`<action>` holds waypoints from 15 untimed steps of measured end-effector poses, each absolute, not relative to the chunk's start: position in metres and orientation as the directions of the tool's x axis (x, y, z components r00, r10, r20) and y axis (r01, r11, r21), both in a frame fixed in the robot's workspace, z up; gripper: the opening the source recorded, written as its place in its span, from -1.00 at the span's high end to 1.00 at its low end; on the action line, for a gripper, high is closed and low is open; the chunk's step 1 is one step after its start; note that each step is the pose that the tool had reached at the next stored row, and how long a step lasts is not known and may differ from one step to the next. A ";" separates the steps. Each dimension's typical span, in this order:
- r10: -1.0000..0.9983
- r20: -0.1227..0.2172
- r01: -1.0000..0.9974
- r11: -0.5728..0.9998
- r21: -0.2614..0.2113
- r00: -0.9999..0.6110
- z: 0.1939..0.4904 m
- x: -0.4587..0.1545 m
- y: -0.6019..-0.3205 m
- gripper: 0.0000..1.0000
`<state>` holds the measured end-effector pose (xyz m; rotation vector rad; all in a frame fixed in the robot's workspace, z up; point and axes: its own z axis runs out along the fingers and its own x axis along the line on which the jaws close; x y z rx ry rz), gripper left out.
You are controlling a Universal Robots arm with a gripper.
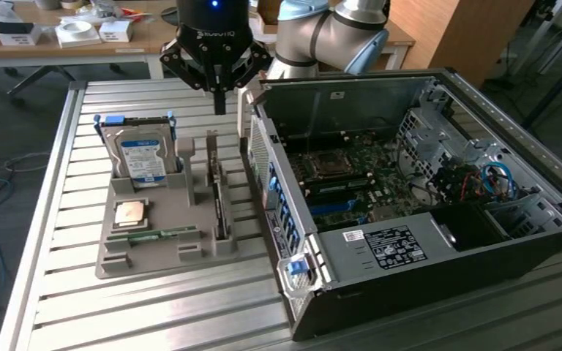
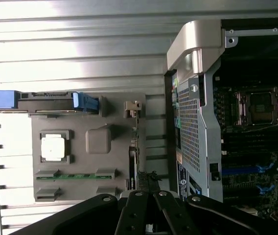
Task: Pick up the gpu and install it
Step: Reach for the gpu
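Grey plastic tray [image 1: 154, 256] sits on the slatted metal table [image 1: 115, 314], and the gpu [image 1: 219, 205] stands on its thin edge in the tray's slot closest to the open computer case [image 1: 456, 270], just beside the case wall but apart from it. The card's long axis runs from the far end of the tray toward the near end, roughly parallel to that wall, with its pale bracket at the far end. The black end effector [image 1: 219, 102] hangs above the table just past the tray's far end, its fingers pressed together and holding nothing. From there the card lies below it and toward the near side, almost in line with the fingers, so the approach looks like a matter of coming along the card's own length and down. Elsewhere in the tray a hard drive [image 1: 144, 157] with a blue label stands upright, a processor [image 1: 129, 213] lies flat in a recess, and a green memory stick [image 1: 154, 234] rests in a groove. Inside the case the motherboard [image 1: 359, 183] is exposed.
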<state>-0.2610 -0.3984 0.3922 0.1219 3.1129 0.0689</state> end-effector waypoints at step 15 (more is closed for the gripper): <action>0.079 -0.024 0.078 0.996 0.045 -0.997 0.392 -0.269 -0.419 0.79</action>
